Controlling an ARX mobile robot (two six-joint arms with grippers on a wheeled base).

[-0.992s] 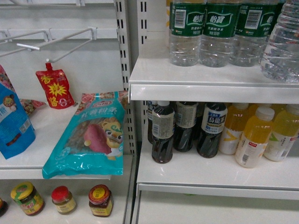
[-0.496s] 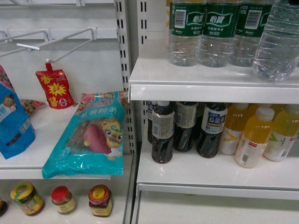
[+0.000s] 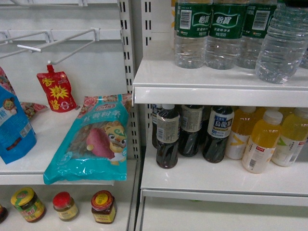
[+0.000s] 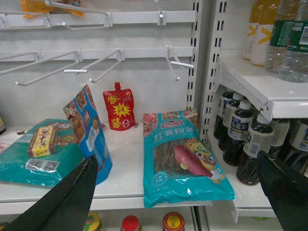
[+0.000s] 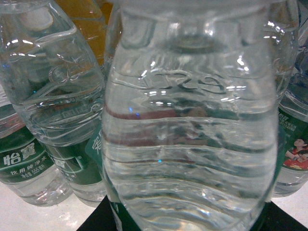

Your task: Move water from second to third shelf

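Across the last second the water bottle (image 3: 279,45) at the right of the upper shelf (image 3: 216,86) has shifted leftward and forward in the head view, with its base now appearing lifted just clear of the shelf and its body tilted against the standing row of green-labelled bottles (image 3: 219,33). In the right wrist view the water bottle (image 5: 192,134) fills the frame at very close range, which suggests the right pincer is clamped on it, and the jaws show at the bottom edge on both sides of it. The left pincer (image 4: 183,192) hangs apart and idle, facing the teal snack bag (image 4: 185,159). Judged from this, placing on the upper shelf is under way; setting the bottle upright and releasing it remains.
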